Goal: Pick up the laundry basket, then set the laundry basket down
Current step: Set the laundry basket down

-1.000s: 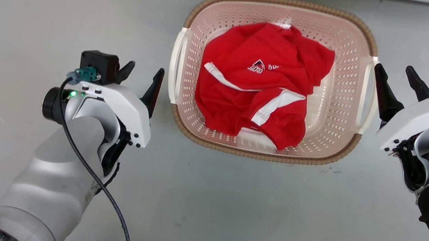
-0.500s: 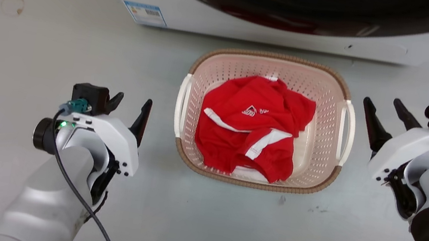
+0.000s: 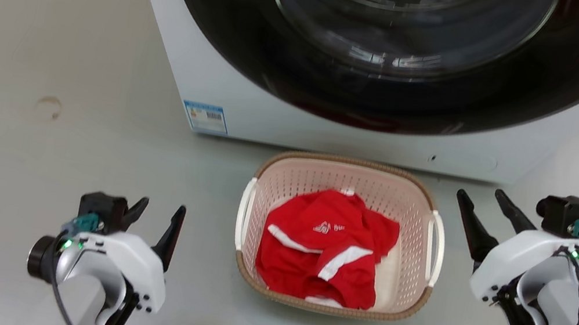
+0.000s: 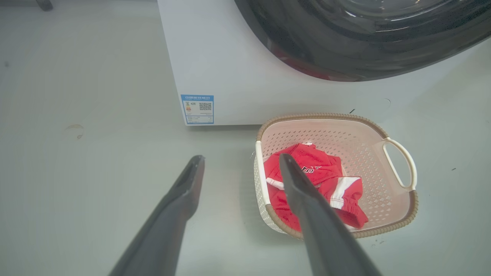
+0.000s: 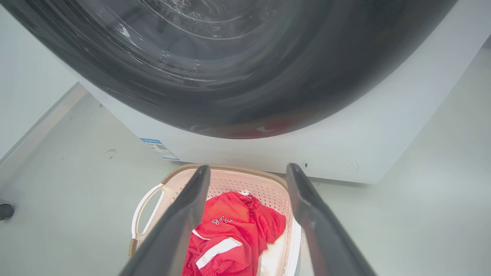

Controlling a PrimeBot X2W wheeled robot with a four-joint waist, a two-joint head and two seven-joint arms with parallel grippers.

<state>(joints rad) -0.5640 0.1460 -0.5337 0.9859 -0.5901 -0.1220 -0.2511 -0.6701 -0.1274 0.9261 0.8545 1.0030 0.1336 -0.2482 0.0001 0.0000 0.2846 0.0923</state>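
Head view: the laundry basket (image 3: 348,163) sits on the pale floor (image 3: 32,155) just in front of the washer (image 3: 273,118), with a crumpled red garment (image 3: 325,245) with white stripes inside it. The left gripper (image 3: 162,205) and right gripper (image 3: 479,193) flank it, fingers spread, both empty and apart from the white side handles (image 3: 244,214). Nothing is lifted, and the grippers are rising away, so the basket seems already set down. Next, both grippers likely keep drawing back from the basket. Left wrist view: the spread fingers frame mostly bare floor left of the basket. Right wrist view: the spread fingers point over the basket and garment toward the washer's dark door (image 5: 230,76).
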